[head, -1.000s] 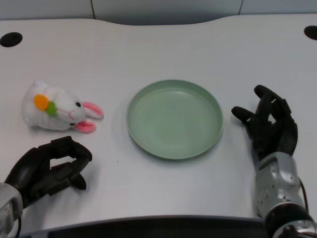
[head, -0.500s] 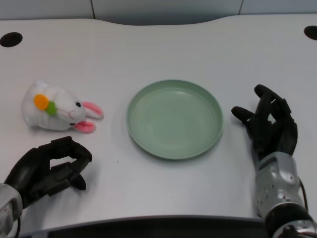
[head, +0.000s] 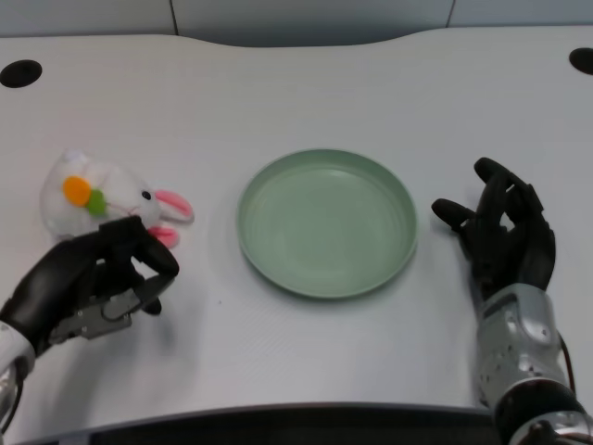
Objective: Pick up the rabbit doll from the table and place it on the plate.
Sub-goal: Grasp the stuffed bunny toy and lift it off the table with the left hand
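I see rabbit doll (head: pixel 107 202) lying on white table (head: pixel 306 83) at left, pink ears pointing toward plate (head: pixel 325 222), orange-and-green decoration on its body. Doll well apart from green plate, which sits mid-table with nothing on it. Left hand (head: pixel 88 283) sits just in front of doll, overlapping its near edge; fingers curled inward, nothing gripped between them. I cannot confirm contact with doll. Two dark holes (head: pixel 20 72) at table's far corners.
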Tool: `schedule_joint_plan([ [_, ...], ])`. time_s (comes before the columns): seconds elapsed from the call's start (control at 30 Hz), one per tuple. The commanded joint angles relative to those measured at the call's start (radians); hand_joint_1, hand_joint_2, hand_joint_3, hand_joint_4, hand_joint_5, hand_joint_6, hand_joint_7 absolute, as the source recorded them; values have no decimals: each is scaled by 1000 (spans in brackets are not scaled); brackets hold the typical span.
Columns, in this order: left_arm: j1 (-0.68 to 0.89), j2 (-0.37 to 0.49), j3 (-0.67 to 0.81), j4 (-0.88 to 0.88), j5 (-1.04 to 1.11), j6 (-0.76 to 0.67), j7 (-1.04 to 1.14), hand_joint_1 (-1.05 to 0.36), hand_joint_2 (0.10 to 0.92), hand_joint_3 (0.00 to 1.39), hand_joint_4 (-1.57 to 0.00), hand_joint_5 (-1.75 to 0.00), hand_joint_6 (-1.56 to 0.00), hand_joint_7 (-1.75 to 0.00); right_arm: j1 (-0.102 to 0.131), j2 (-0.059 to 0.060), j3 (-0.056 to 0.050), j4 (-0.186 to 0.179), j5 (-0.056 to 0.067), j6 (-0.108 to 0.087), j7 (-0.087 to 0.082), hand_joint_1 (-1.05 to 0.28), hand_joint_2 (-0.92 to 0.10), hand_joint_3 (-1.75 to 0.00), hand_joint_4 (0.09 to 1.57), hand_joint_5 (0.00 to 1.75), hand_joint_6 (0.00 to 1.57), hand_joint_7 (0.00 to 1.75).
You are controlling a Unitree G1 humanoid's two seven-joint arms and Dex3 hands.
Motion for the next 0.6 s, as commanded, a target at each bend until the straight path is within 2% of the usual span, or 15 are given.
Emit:
schedule_joint_plan([
  [0.03, -15, 26, 20, -42, -1, -91, -9, -496, 921, 399, -486, -1746, -394, -1543, -3, 4, 2, 14, 1, 13, -12, -399, -921, -552, 385, 1180, 282, 929],
  [0.13, -53, 66, 44, -111, -11, -40, -13, -529, 921, 402, -535, -1746, -390, -1589, -4, 5, 2, 14, 2, 13, -14, -400, -921, -548, 390, 1182, 293, 920],
  [0.27, -85, 105, 55, -140, 10, -41, -13, -515, 921, 377, -515, -1746, -394, -1526, -1, 5, 6, 9, -1, 12, -13, -408, -921, -548, 387, 1174, 294, 908],
  [0.3, -103, 134, 54, -138, 49, -66, -8, -504, 921, 356, -459, -1689, -402, -1370, -1, 4, 5, 9, 0, 12, -11, -407, -921, -548, 389, 1174, 301, 911],
  [0.33, -117, 155, 54, -135, 79, -88, -5, -492, 921, 325, -414, -1533, -426, -1110, 0, 2, 5, 10, 0, 11, -8, -411, -921, -551, 388, 1174, 307, 917],
  [0.4, -141, 186, 49, -127, 130, -118, 1, -485, 921, 304, -397, -1418, -453, -931, -1, 1, 4, 13, 1, 9, -7, -413, -921, -554, 386, 1174, 308, 920],
  [0.43, -155, 207, 43, -123, 166, -128, 7, -506, 921, 264, -407, -1273, -459, -757, -1, 1, 4, 13, 1, 8, -6, -413, -921, -554, 386, 1176, 305, 919],
  [0.47, -170, 232, 35, -118, 217, -146, 17, -540, 921, 219, -368, -1025, -464, -484, -1, 1, 4, 13, 3, 8, 1, -422, -921, -552, 379, 1175, 303, 922],
  [0.5, -183, 259, 23, -113, 275, -164, 29, -576, 921, 203, -371, -888, -482, -333, 0, -1, 6, 12, 2, 10, 4, -424, -921, -561, 359, 1183, 284, 932],
  [0.53, -190, 274, 15, -110, 312, -177, 37, -630, 921, 201, -354, -755, -474, -195, 0, -2, 7, 12, 1, 12, 6, -431, -921, -566, 339, 1187, 268, 940],
  [0.6, -196, 284, 9, -103, 345, -191, 46, -659, 921, 200, -346, -683, -471, -122, 1, -3, 8, 11, 0, 14, 7, -435, -921, -570, 327, 1191, 259, 947],
])
